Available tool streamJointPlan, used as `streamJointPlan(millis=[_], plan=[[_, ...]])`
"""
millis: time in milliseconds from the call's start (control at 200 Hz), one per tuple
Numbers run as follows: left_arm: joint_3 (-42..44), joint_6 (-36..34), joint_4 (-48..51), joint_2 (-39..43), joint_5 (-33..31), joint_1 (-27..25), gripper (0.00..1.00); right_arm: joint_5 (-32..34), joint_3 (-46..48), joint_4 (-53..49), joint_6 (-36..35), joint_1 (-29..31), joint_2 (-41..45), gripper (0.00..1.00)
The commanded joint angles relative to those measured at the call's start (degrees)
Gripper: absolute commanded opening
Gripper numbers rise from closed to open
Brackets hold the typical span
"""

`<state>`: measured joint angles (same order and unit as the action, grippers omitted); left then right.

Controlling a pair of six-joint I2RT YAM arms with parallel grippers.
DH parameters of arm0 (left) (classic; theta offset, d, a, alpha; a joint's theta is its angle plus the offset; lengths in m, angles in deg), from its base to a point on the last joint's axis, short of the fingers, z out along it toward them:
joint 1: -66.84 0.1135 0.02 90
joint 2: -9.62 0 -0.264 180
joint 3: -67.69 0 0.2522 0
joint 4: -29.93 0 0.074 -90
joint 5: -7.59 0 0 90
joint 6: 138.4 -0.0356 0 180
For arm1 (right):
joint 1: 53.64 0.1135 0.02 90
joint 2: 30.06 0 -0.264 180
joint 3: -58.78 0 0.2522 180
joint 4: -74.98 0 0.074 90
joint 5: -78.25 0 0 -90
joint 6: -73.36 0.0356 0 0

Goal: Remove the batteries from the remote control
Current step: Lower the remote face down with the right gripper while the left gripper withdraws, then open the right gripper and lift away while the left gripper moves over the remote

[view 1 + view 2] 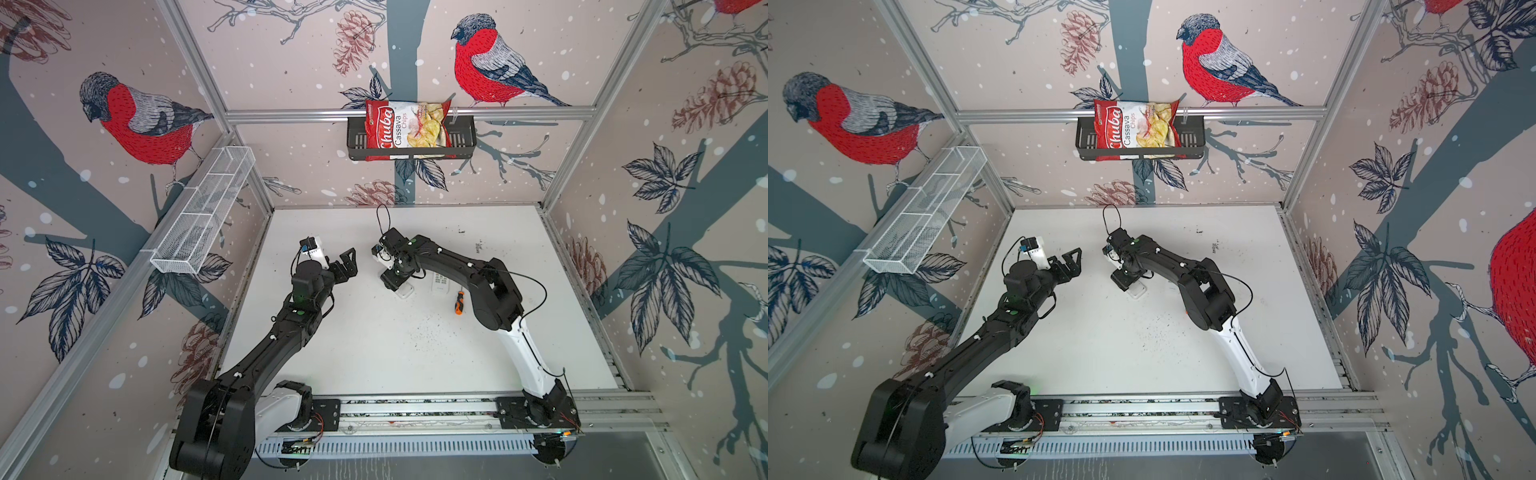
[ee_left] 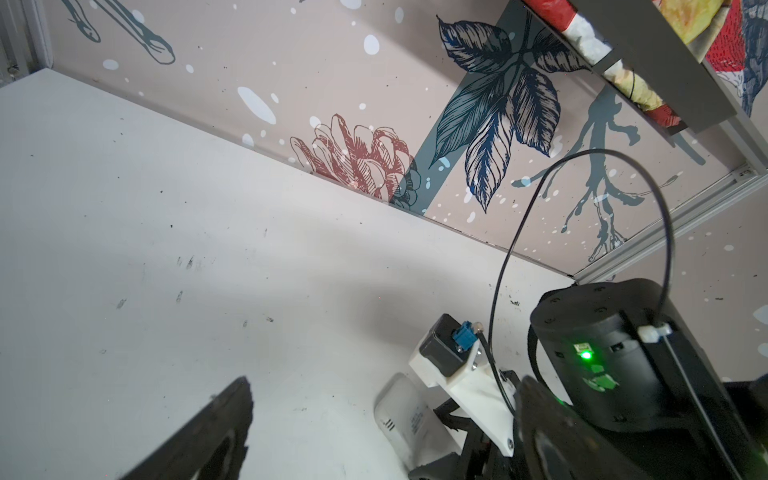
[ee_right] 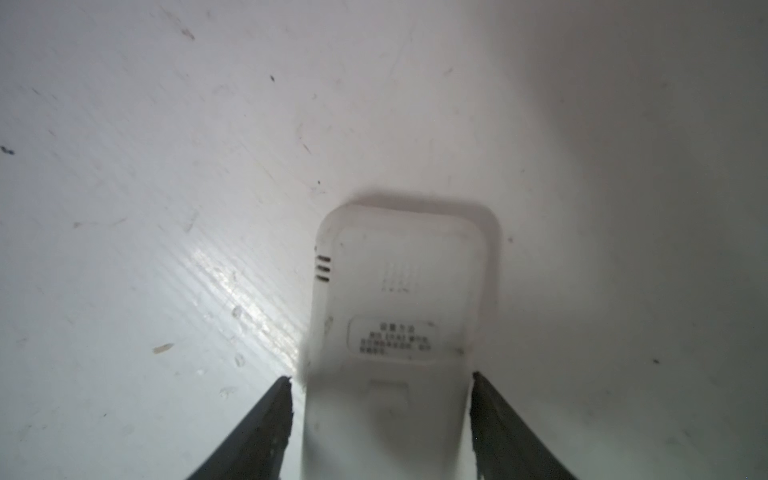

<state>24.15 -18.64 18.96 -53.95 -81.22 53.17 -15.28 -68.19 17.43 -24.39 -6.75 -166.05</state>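
Observation:
A white remote control [image 3: 399,311] lies back side up on the white table, its cover closed. My right gripper [image 3: 381,376] is lowered over its near end, open. One finger [image 3: 266,419] stands a small gap off one side and the other sits right at the opposite edge. In both top views this gripper [image 1: 395,282] [image 1: 1125,282] covers most of the remote [image 1: 404,291] [image 1: 1138,290]. My left gripper [image 1: 345,266] [image 1: 1069,262] hangs open and empty to the left of it; in the left wrist view [image 2: 382,388] the remote [image 2: 405,419] shows ahead. The batteries are hidden.
A second white remote [image 1: 440,283], buttons up, and an orange-and-black screwdriver [image 1: 458,302] lie by the right forearm. Black specks dot the table's middle [image 1: 419,332]. A chips bag [image 1: 409,129] sits in a black basket on the back wall; a white wire basket [image 1: 203,216] hangs on the left wall.

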Motion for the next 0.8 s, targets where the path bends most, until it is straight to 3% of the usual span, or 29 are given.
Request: streamJointPlan(millis=[0, 210, 485, 795], plan=[[0.87, -0.10, -1.99, 0.01, 0.03, -0.04, 0.98, -0.61, 0.95, -0.21, -0.79, 0.38, 0.00, 0.74], [0.81, -1.16, -0.50, 1.19, 0.39, -0.03, 0.98, 3.06, 8.66, 3.76, -0.58, 0.92, 4.71, 0.85], [-1.01, -4.05, 0.99, -0.74, 2.15, -0.04, 0.98, 8.72, 15.00, 6.17, 1.57, -1.20, 7.24, 0.85], [-8.27, -8.49, 4.77, -11.14, 6.57, -3.32, 0.96, 7.98, 19.96, 8.51, 1.10, -4.31, 12.76, 0.85]])
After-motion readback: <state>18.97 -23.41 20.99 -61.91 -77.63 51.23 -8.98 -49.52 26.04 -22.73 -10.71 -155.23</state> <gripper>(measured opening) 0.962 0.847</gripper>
